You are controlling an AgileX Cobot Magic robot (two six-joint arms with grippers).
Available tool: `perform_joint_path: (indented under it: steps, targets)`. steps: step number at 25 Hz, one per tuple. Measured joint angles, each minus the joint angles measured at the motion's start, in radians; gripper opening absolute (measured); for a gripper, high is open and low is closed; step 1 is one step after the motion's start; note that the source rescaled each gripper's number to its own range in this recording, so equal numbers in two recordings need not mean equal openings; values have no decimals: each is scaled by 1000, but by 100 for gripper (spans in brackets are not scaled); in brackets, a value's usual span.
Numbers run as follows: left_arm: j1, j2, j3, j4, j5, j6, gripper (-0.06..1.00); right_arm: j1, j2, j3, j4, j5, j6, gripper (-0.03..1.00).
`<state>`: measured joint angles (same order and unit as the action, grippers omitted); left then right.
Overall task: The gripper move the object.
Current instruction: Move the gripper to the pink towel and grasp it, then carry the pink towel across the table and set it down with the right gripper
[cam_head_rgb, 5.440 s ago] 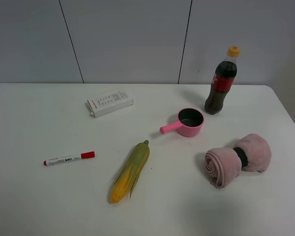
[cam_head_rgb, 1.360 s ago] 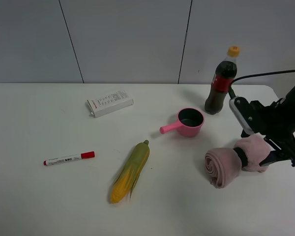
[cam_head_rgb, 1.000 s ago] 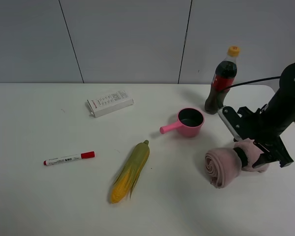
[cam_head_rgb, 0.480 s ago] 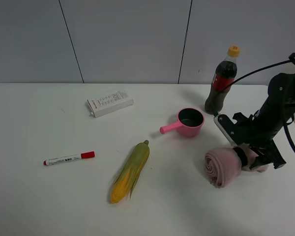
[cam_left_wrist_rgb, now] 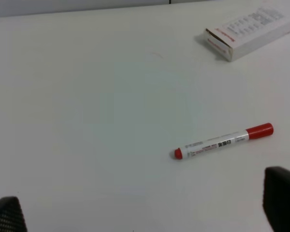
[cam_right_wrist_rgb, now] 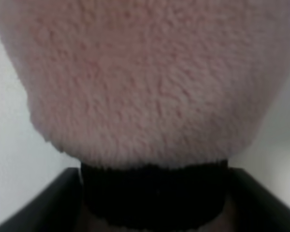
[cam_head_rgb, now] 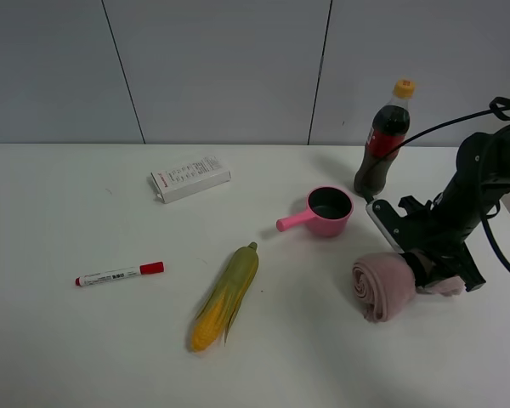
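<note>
The dusty-pink rolled towel [cam_head_rgb: 376,287] lies at the right of the table, cinched by a black band. My right gripper [cam_head_rgb: 431,265] is down over the band, and the towel's right half is mostly hidden under it. In the right wrist view the fuzzy towel [cam_right_wrist_rgb: 145,82] fills the picture and the black band [cam_right_wrist_rgb: 154,198] sits between the black fingers [cam_right_wrist_rgb: 34,205], which lie against it on both sides. My left gripper [cam_left_wrist_rgb: 145,215] is open and empty above bare table, with only the fingertips [cam_left_wrist_rgb: 282,203] showing.
A glossy pink small pot [cam_head_rgb: 327,211] and a cola bottle [cam_head_rgb: 382,140] stand just behind the towel. A corn cob [cam_head_rgb: 226,296], a red marker [cam_head_rgb: 119,274] [cam_left_wrist_rgb: 223,141] and a white box [cam_head_rgb: 189,178] [cam_left_wrist_rgb: 249,35] lie further left.
The right arm came in from the right and lowered onto the towel's band. The towel's right half got covered and the roll shifted slightly left.
</note>
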<state>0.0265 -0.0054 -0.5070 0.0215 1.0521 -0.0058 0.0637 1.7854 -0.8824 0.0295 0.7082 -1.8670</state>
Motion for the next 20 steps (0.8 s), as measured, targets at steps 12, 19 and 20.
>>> perform_joint_path:
  steps: [12,19,20]
  targets:
    - [0,0,0,0,0,0,100,0,-7,-2,8,78,38,0]
    - [0,0,0,0,0,0,100,0,-136,-2,131,102,42,0]
    - [0,0,0,0,0,0,100,0,-162,-2,146,102,33,0]
